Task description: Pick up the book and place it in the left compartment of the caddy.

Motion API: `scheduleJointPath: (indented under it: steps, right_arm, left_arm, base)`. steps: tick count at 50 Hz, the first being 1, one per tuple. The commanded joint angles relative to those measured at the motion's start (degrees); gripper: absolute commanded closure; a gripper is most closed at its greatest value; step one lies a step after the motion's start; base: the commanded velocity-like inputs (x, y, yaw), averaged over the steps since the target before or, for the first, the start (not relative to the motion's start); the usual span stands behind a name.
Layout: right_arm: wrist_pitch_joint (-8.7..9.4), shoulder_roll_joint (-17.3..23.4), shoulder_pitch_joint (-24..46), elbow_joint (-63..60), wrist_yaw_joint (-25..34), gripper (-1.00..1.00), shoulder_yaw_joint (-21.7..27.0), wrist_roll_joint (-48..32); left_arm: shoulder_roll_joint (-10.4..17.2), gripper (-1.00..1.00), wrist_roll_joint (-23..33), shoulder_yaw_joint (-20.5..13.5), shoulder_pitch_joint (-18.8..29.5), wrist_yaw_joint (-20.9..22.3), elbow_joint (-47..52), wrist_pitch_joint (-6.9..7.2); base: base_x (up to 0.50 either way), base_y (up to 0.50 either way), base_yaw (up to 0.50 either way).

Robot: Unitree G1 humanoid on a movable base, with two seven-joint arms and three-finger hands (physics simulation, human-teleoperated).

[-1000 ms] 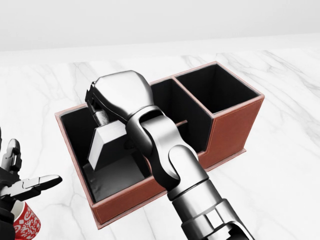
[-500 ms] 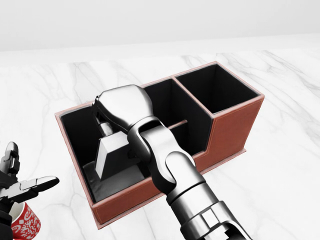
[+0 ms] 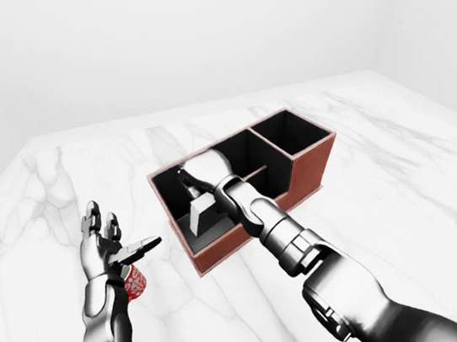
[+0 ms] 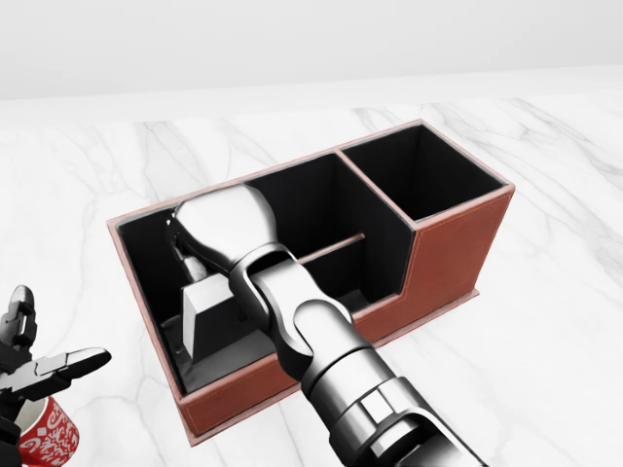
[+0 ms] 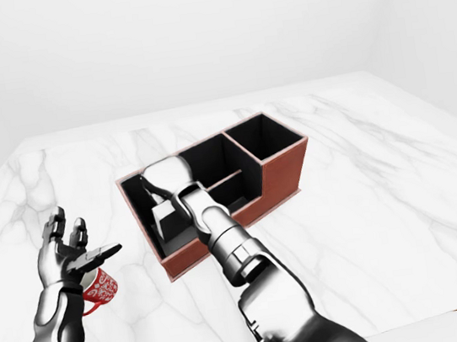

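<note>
The red-brown caddy (image 4: 459, 216) with black insides stands on the marble table, in the middle of the head view. My right hand (image 4: 195, 255) reaches down into its left compartment, shut on the grey book (image 4: 206, 313). The book stands nearly upright inside that compartment, its lower edge close to the floor; whether it touches is hidden. The back of the hand covers the book's top and the fingers. My left hand (image 4: 51, 370) hovers open at the lower left, well clear of the caddy.
A red mug with white markings (image 5: 100, 288) stands on the table just under my left hand. The caddy's middle and right compartments (image 4: 419, 170) hold nothing visible. White marble table (image 3: 398, 164) stretches on all sides.
My right hand has gone lower and a little to the left, carrying the book deeper into the left compartment. The left hand has sunk slightly.
</note>
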State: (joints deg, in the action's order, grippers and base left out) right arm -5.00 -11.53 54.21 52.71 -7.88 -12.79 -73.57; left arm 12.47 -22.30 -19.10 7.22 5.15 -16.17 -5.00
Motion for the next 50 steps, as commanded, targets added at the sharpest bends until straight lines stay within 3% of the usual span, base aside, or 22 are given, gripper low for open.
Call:
scheduleJointPath:
  steps: [1, 22, 50]
  right_arm:
    - [0.0, -1.62, 3.05, 9.58, -8.08, 1.0, 0.31, -2.92]
    - [0.0, -1.81, 2.4, 17.57, -12.59, 1.0, 0.14, -4.24]
    - [0.0, -0.99, 2.65, 22.45, -13.16, 1.0, 1.52, -3.39]
  left_arm:
    - [0.19, -1.0, -0.41, -0.26, -0.15, 0.02, 0.02, 0.0]
    - [0.33, -1.0, -0.73, -0.75, -0.44, 0.29, 0.01, 0.0]
    - [0.49, -1.0, -0.92, -0.34, 0.16, 0.57, -3.75, 0.0]
  base:
    - [0.0, 0.0, 0.0]
    - [0.0, 0.0, 0.0]
    - [0.0, 0.0, 0.0]
